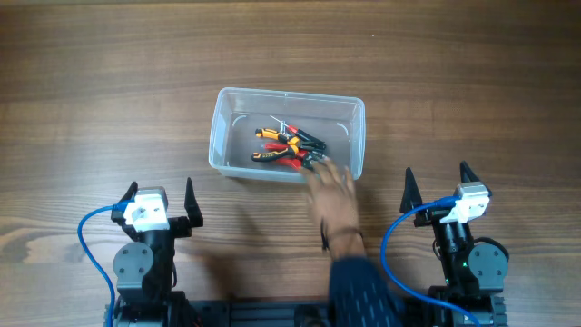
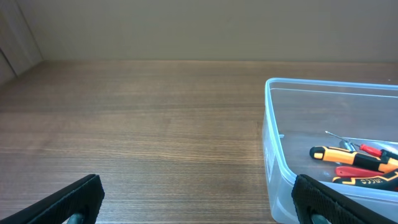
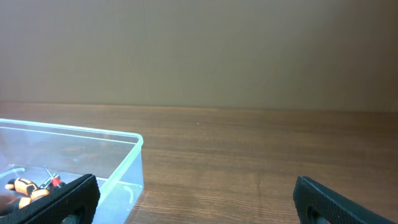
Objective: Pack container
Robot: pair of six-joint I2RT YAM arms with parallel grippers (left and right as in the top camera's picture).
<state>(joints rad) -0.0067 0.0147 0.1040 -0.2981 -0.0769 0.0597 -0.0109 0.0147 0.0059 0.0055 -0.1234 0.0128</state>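
Note:
The clear plastic container (image 1: 223, 127) stands at the table's middle and holds several hand tools (image 1: 286, 145) with red, orange and black handles. A person's hand (image 1: 331, 195) reaches from the front to the container's near right rim. My left gripper (image 1: 162, 198) is open and empty at the front left, apart from the container. My right gripper (image 1: 438, 186) is open and empty at the front right. The left wrist view shows the container (image 2: 273, 124) at right with tools (image 2: 354, 165) inside. The right wrist view shows the container's corner (image 3: 134, 146) at left.
The person's dark-sleeved arm (image 1: 363, 291) lies between my two arms at the front edge. Blue cables (image 1: 86, 241) loop beside each arm base. Bare wooden table (image 1: 109, 82) surrounds the container.

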